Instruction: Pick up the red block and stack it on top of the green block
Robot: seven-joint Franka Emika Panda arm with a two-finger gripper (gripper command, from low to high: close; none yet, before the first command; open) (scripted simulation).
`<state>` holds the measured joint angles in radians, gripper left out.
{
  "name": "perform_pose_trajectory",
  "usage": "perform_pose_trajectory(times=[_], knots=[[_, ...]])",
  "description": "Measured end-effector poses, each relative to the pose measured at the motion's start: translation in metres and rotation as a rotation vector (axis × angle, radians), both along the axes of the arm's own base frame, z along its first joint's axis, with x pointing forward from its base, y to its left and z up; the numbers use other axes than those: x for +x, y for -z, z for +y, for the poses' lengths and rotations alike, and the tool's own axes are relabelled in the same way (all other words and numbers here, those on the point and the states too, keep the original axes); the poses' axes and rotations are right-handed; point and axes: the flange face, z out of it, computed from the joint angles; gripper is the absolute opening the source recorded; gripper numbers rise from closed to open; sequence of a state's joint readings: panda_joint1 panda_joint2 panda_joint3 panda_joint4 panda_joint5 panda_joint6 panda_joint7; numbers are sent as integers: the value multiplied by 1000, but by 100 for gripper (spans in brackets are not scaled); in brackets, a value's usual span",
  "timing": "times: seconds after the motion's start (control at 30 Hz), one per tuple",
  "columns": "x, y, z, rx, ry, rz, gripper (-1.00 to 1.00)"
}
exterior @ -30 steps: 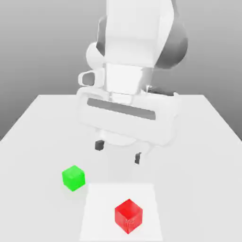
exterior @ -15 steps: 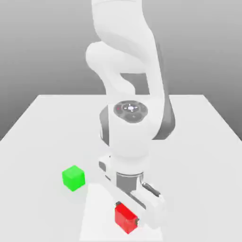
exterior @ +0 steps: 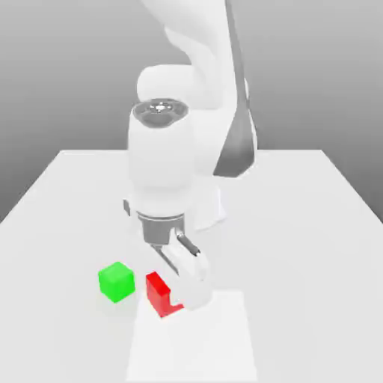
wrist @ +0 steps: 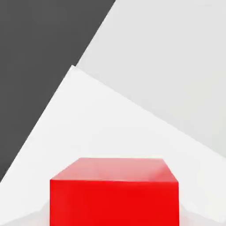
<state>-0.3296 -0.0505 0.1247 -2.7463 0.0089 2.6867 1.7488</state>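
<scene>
Gripper (exterior: 173,298): closed on red block (exterior: 158,293), held just right of green block (exterior: 116,282) in the exterior view, apart from it. Table (exterior: 314,247): broad bare surface toward far and right edges. Markings, labels: unreadable on either block.

We are looking at a plain white table (exterior: 314,224) standing before a featureless grey backdrop (exterior: 67,67) that is shading from paler at the top to darker near the table's far edge. A brighter white rectangular patch (exterior: 224,336) is lying on the tabletop near its front edge, and soft, even light is falling across everything, leaving only faint shadows.
</scene>
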Motion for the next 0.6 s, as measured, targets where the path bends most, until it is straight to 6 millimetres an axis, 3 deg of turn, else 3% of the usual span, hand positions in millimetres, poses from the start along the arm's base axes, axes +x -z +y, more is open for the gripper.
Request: perform_pose_trajectory(times=[0.23, 0.5, 0.53, 0.6], knots=[[-88, -10, -64, -3, 318, -9, -100], [-97, 44, -70, -7, 352, -9, -100], [-97, 50, -69, -4, 352, -10, 100], [-97, 50, -69, -4, 351, -10, 100]])
